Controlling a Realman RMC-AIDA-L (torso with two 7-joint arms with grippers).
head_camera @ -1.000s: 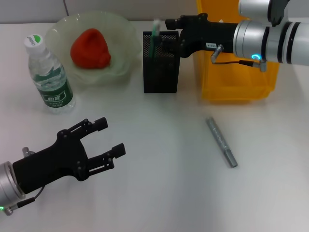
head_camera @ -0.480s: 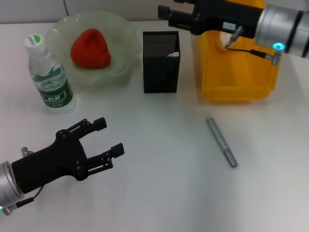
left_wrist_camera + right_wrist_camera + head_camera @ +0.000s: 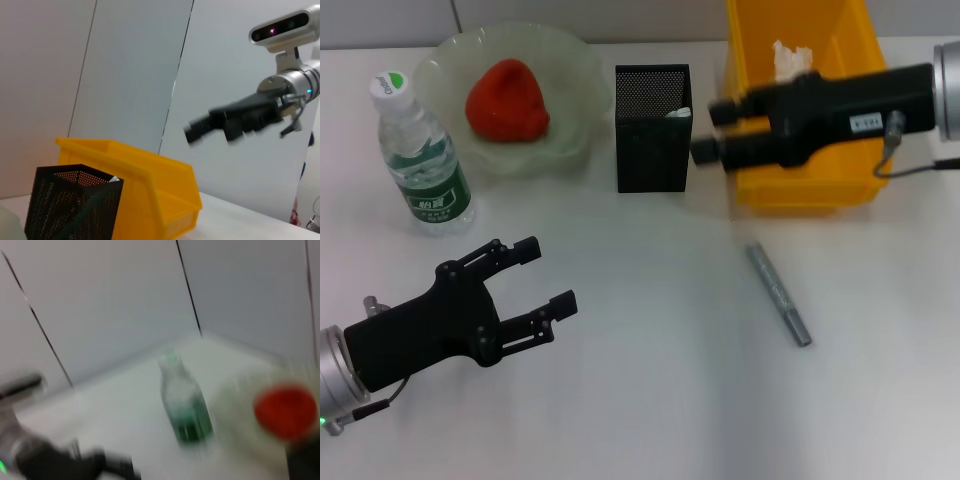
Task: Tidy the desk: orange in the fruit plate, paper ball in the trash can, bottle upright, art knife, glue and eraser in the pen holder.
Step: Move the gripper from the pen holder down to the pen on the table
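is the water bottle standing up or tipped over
Standing up. The bottle rests on its base beside the fruit plate, cap on top.

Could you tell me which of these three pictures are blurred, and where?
Right wrist view: smeared throughout, the clear plastic bottle and red orange both soft. Left wrist view: the black right gripper is blurred, the yellow bin sharp. Head view: crisp except for the blurred right gripper.

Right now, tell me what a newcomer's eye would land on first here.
The yellow bin at the far right grabs attention, with the right gripper stretched in front of it, jaws open. Beside it stands the black mesh pen holder; farther left, the orange sits in the fruit plate. The left gripper hovers near, jaws open.
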